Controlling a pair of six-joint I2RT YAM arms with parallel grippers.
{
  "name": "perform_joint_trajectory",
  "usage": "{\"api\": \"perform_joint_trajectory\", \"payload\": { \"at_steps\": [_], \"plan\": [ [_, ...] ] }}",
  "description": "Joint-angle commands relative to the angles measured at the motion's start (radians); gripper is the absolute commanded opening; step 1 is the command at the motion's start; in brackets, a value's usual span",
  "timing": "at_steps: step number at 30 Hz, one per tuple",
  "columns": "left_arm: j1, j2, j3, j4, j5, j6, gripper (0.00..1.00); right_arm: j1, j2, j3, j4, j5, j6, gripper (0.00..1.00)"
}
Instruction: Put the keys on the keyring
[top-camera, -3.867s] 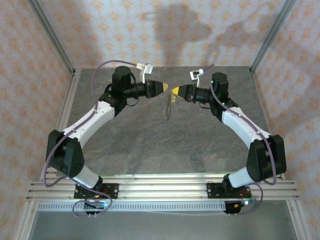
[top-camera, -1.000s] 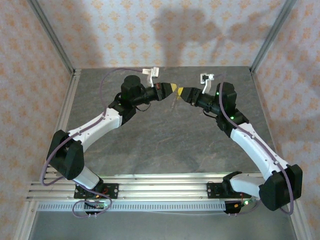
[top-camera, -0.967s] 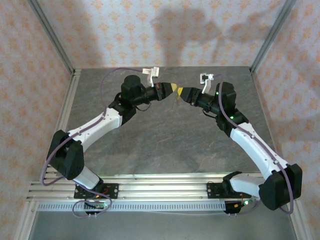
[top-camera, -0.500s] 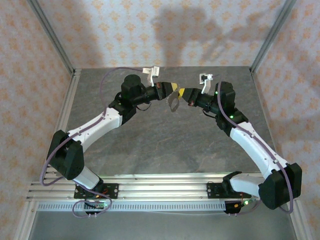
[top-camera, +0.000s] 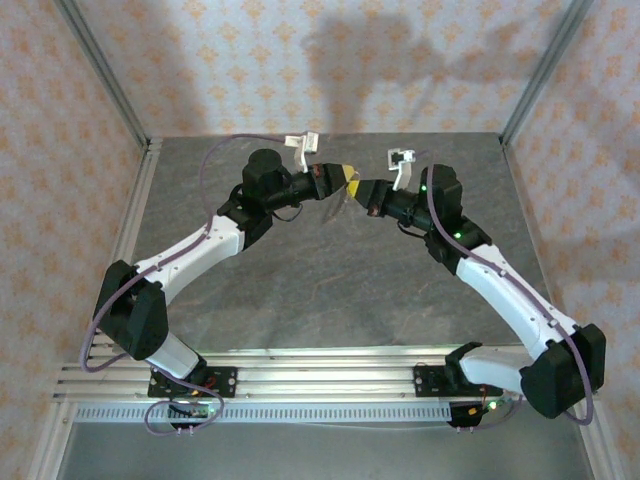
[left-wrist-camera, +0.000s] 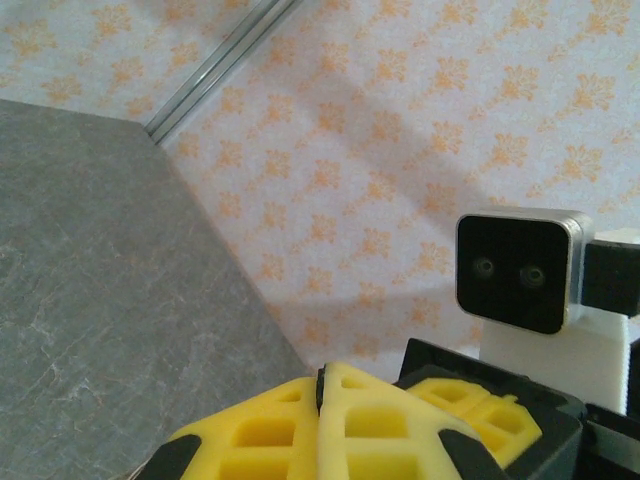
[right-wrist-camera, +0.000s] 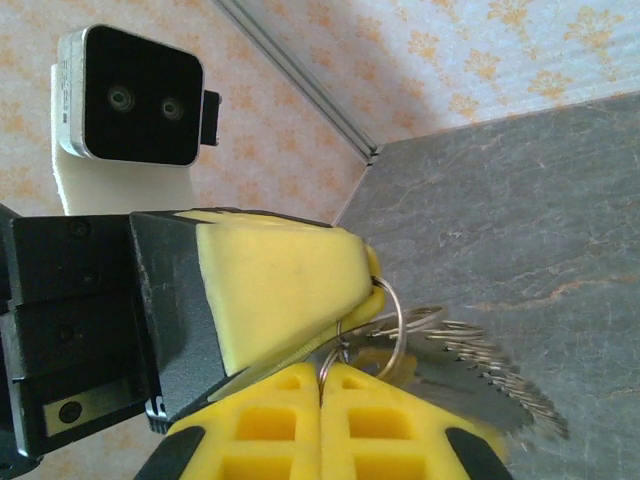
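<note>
- Meeting tip to tip above the far part of the bench, the left tool and the right tool almost touch.
- Left tool: yellow fingers pressed together, with the keyring coming out at its tip, nipped there.
- Right tool: fingers closed flat against each other, just below the left tool's tip. A small wire loop sits right at its fingertips; I cannot tell whether it is pinched.
- The keys, grey, saw-edged and blurred, fan out from the keyring beside the right tool's tip, off the bench.
</note>
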Motion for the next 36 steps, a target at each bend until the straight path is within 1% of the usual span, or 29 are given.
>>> {"api": "perform_joint_trajectory", "payload": {
  "at_steps": [1, 6, 10, 13, 15, 17, 20, 23, 25, 28, 32, 36],
  "plan": [
    [-0.015, -0.027, 0.026, 0.056, -0.023, -0.005, 0.00, 0.045, 0.024, 0.040, -0.013, -0.011, -0.034, 0.00],
    [-0.017, -0.052, -0.011, 0.081, -0.059, -0.018, 0.00, 0.045, 0.027, 0.027, 0.003, 0.069, 0.017, 0.00],
    [-0.029, -0.066, -0.056, 0.129, -0.119, -0.053, 0.00, 0.045, 0.023, 0.001, 0.056, 0.136, 0.109, 0.00],
    [-0.045, -0.071, -0.089, 0.175, -0.163, -0.076, 0.00, 0.044, 0.020, -0.030, 0.124, 0.162, 0.191, 0.00],
    [-0.054, -0.069, -0.106, 0.202, -0.183, -0.090, 0.00, 0.048, 0.029, -0.040, 0.170, 0.149, 0.237, 0.00],
    [-0.061, -0.065, -0.121, 0.232, -0.195, -0.103, 0.00, 0.057, 0.047, -0.023, 0.188, 0.104, 0.251, 0.00],
    [-0.062, -0.057, -0.129, 0.262, -0.196, -0.116, 0.00, 0.065, 0.059, 0.022, 0.137, 0.043, 0.213, 0.01],
    [-0.062, -0.056, -0.134, 0.277, -0.199, -0.117, 0.00, 0.065, 0.011, 0.037, 0.044, 0.077, 0.143, 0.23],
    [-0.062, -0.054, -0.134, 0.284, -0.199, -0.117, 0.00, 0.056, -0.038, 0.040, -0.004, 0.106, 0.102, 0.32],
    [-0.062, -0.053, -0.133, 0.297, -0.197, -0.113, 0.00, 0.011, -0.104, 0.039, -0.037, 0.106, 0.091, 0.36],
    [-0.062, -0.055, -0.126, 0.305, -0.186, -0.094, 0.00, -0.068, -0.189, 0.039, -0.057, 0.103, 0.095, 0.38],
    [-0.063, -0.057, -0.122, 0.321, -0.171, -0.083, 0.00, -0.115, -0.230, 0.054, -0.066, 0.117, 0.099, 0.39]
  ]
}}
